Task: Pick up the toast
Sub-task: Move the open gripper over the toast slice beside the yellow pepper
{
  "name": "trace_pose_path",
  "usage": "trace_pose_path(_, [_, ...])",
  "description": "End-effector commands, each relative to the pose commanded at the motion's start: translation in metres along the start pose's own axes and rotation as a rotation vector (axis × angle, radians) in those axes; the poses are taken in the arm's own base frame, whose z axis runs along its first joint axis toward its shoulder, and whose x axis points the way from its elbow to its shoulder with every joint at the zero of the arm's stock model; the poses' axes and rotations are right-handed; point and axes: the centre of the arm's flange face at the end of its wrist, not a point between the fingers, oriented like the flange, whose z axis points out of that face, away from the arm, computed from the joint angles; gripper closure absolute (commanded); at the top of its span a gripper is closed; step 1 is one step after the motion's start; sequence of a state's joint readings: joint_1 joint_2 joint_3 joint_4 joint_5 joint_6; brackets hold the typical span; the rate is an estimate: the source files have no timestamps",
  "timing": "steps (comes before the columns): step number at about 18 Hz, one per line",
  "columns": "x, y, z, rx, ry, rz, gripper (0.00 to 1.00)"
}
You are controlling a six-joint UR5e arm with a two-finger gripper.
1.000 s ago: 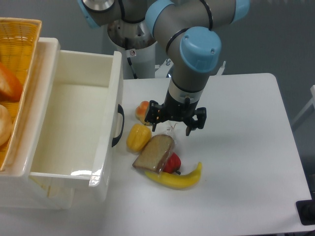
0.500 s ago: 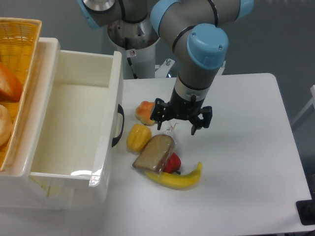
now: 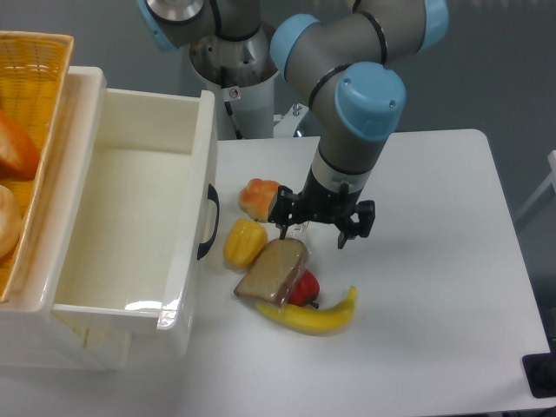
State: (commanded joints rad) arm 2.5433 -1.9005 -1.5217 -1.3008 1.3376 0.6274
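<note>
Since the whole job here is grabbing the toast [image 3: 273, 271], what matters is where it sits relative to the tool [image 3: 320, 231]. The slice lies flat on the counter [image 3: 434, 261], down and to the left of the tool as the camera sees it, toward the near edge. Its rounded top end points up toward the tool, nearly under the left finger, and its long axis runs diagonally from there down-left toward the white bin [image 3: 130, 226].

The tool looks spread open, two dark fingers well apart with nothing between them, hanging above the counter just past the toast's top end. How high it is above the surface I honestly can't tell from this one angle.

The tricky bit is the crowding. The yellow pepper [image 3: 244, 242] sits just beside the toast on its left, the red pepper [image 3: 306, 287] is tucked against its lower right edge, and the banana [image 3: 310, 316] curves along below it. The bun [image 3: 260, 198] is up-left, near the tool's left finger.

My guess is the tool needs to shift down-left along that diagonal and turn so the fingers straddle the slice across its narrow width. It's a thin flat thing, so getting under an edge could be fiddly.
</note>
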Motion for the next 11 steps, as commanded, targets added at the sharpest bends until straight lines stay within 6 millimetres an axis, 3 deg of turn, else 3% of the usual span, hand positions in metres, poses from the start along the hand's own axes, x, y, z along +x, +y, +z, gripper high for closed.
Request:
trace_pose_path(6, [-0.007, -0.005, 0.035, -0.053, 0.016, 0.016, 0.0])
trace_pose_path(11, [-0.005, 0.006, 0.056, -0.092, 0.045, 0.108, 0.0])
